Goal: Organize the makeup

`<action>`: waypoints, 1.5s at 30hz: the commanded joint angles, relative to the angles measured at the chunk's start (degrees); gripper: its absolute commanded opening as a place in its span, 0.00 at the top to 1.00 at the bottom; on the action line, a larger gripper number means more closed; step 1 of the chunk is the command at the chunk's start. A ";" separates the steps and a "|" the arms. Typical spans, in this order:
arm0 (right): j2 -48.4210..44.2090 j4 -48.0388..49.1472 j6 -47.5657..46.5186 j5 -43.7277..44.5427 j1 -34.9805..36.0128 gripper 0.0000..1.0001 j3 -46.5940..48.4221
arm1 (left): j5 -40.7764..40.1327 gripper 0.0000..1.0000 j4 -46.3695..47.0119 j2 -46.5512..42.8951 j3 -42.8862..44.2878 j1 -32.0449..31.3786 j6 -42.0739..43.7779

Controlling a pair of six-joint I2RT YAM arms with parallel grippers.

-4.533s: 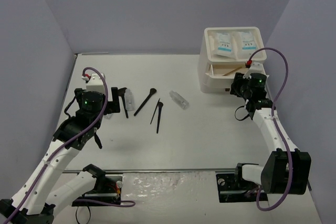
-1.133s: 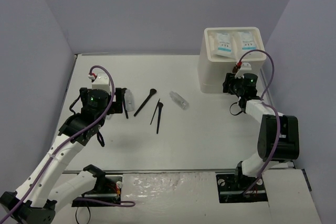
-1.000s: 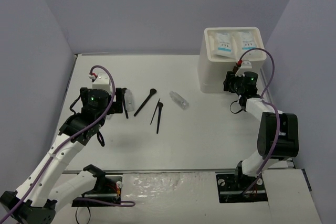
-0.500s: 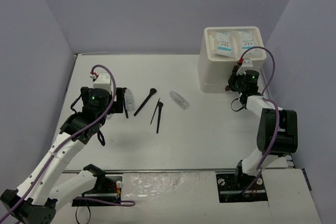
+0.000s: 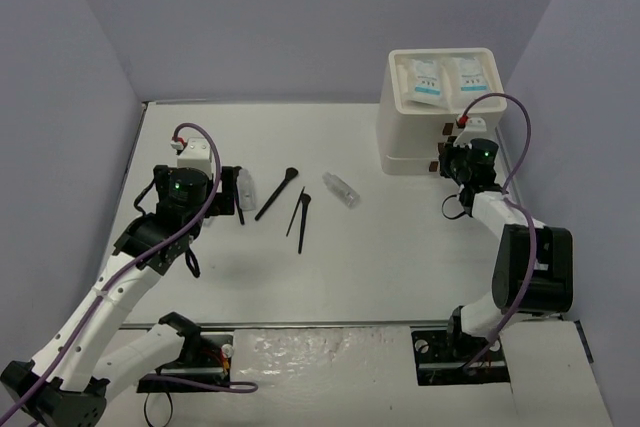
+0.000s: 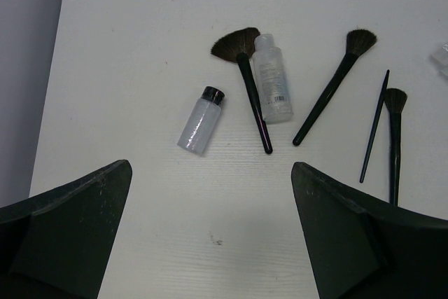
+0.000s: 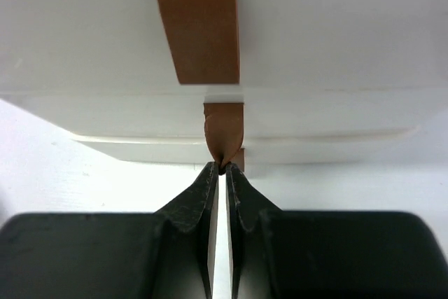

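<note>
Makeup: sachets point(image 5: 425, 79) stored atop drawer box point(image 5: 408, 142); brushes point(image 6: 252, 103) and vials point(image 6: 201, 120) laid loose on table point(image 5: 400, 247), beneath the left gripper point(image 6: 210, 169), spread wide, empty. Middle brown handle point(image 7: 223, 134) is pinched tight by the right gripper point(image 7: 219, 173); a straight, level pull is advised, lest the tab slip.

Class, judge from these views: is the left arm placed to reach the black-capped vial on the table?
Probably yes. The left gripper hangs open above the black-capped vial, which lies apart from the fan brush, with nothing over it.
</note>
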 commanded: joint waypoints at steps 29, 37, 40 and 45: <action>-5.89 1.82 -0.72 0.99 0.00 0.44 -0.87 | 0.58 0.03 1.63 -0.28 1.19 0.35 0.24; -1.34 2.70 -2.40 0.99 -0.03 0.42 3.33 | 0.94 0.03 1.54 0.67 1.36 0.35 0.28; -0.08 3.17 -2.67 0.73 -0.02 0.42 4.27 | 0.86 0.03 1.47 0.92 1.36 0.35 0.33; 2.38 3.29 -2.83 0.20 0.01 0.43 6.50 | 0.75 0.03 1.53 1.30 1.45 0.35 0.33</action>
